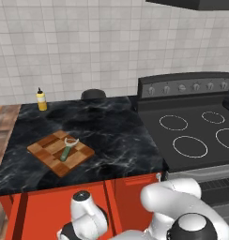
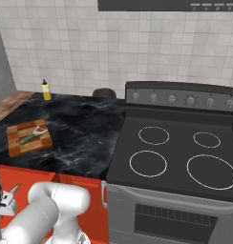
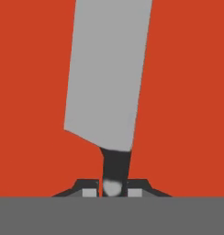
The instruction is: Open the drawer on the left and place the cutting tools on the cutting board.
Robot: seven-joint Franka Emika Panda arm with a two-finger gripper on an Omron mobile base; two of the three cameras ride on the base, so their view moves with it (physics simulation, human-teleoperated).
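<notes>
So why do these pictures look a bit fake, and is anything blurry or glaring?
Left base view: flat, even light, the peeler casting a faint shadow on the cutting board. Right base view: soft pale sheen on the black counter, no harsh glare. Hand view: the knife is a flat grey shape with crisp, sharp edges, its dark handle pinched by the end effector.

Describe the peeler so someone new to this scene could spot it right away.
Start at the black marble counter left of the stove. Near its front left lies a checkered wooden cutting board, and the peeler rests on top of it. It has a green handle and a pale Y-shaped head, unlike the yellow bottle standing by the wall.
</notes>
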